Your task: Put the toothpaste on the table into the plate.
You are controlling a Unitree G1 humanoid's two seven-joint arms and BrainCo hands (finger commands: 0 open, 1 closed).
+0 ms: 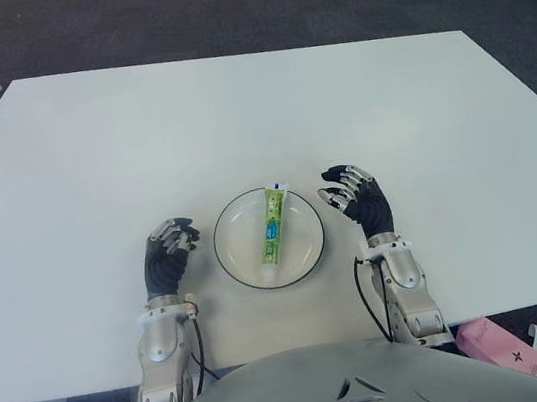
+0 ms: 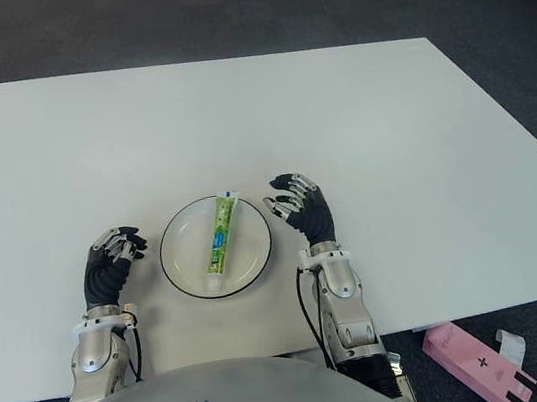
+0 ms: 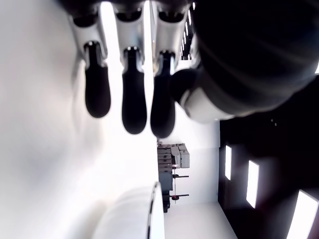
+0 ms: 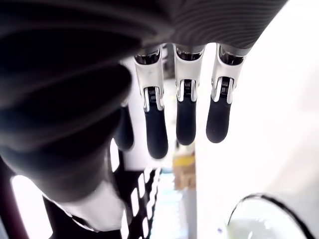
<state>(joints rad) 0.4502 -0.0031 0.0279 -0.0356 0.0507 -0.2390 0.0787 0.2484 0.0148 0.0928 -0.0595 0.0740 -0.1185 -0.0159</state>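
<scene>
1. the toothpaste (image 1: 273,225), a green tube, lies lengthwise inside the plate (image 1: 237,263) on the white table (image 1: 235,115), so the task looks done.
2. the right hand (image 1: 357,200) shows just beside the plate's right rim, fingers loosely spread and holding nothing; its wrist view confirms empty fingers.
3. the left hand (image 1: 169,253) shows near the plate's left side, relaxed and empty too.
4. the tube is likely light, soft and squeezable with a slick skin; a gentle pinch across its flat middle, away from the cap end, would suit.
</scene>
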